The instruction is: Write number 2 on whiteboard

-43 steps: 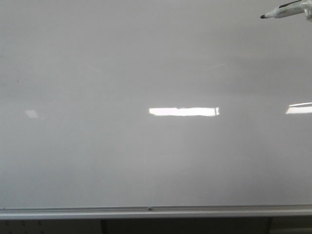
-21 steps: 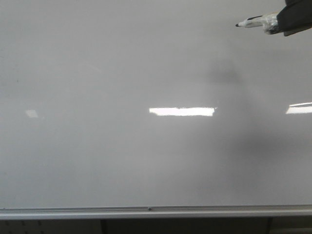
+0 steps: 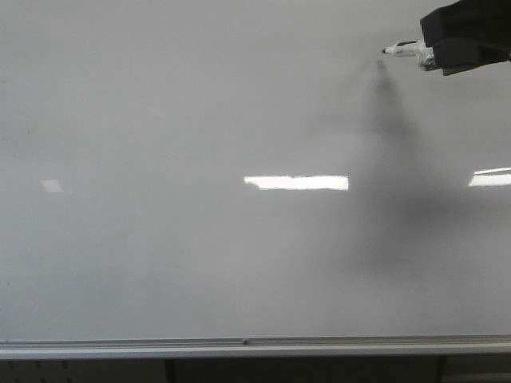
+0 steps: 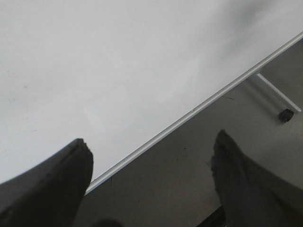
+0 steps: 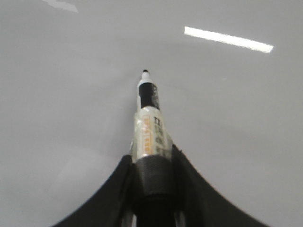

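The whiteboard (image 3: 200, 263) is a large glossy pale grey board that fills the front view, and no number 2 shows on it. At the upper right my right gripper (image 3: 435, 57) is shut on a white and black marker (image 3: 406, 50), whose black tip points left, close to the board. From the right wrist the marker (image 5: 149, 127) stands out between the fingers of the right gripper (image 5: 152, 153), its tip just off the grey surface. My left gripper (image 4: 151, 151) is open and holds nothing, hanging over the whiteboard's (image 4: 94, 71) silver lower edge.
A silver frame rail (image 3: 244, 345) runs along the board's bottom edge. Bright light reflections (image 3: 296, 183) lie on the board. Below the board are a dark floor (image 4: 189, 161) and a stand leg with a caster (image 4: 285, 114).
My right gripper has come in from the upper right, moving left and down with the marker. Its shadow on the board has grown darker and closer to the tip.
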Robot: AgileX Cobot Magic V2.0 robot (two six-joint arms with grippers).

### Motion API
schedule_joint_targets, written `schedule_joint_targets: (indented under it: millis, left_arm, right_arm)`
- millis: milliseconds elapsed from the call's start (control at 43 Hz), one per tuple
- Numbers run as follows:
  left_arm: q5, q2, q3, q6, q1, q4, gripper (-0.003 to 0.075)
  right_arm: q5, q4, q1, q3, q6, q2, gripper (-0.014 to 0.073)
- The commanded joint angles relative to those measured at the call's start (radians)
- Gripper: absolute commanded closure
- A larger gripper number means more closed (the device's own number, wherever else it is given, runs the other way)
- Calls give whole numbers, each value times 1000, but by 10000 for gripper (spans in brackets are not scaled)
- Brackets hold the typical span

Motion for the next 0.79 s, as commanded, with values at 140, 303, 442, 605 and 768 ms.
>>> schedule_joint_targets:
  millis: [140, 303, 442, 605, 768]
  left_arm:
    - [-65, -7, -24, -9, 2, -24, 206]
    - [-65, -7, -24, -9, 2, -24, 207]
    - [-65, -7, -24, -9, 2, -24, 206]
    - [-65, -7, -24, -9, 2, -24, 206]
    - [-65, -7, -24, -9, 2, -24, 206]
  right_arm:
    - [29, 2, -113, -26, -33, -16, 662]
    - [143, 2, -121, -26, -33, 44, 662]
    - [154, 2, -65, -30, -30, 107, 662]
    - [135, 2, -54, -30, -30, 124, 662]
    - [154, 2, -121, -30, -30, 123, 662]
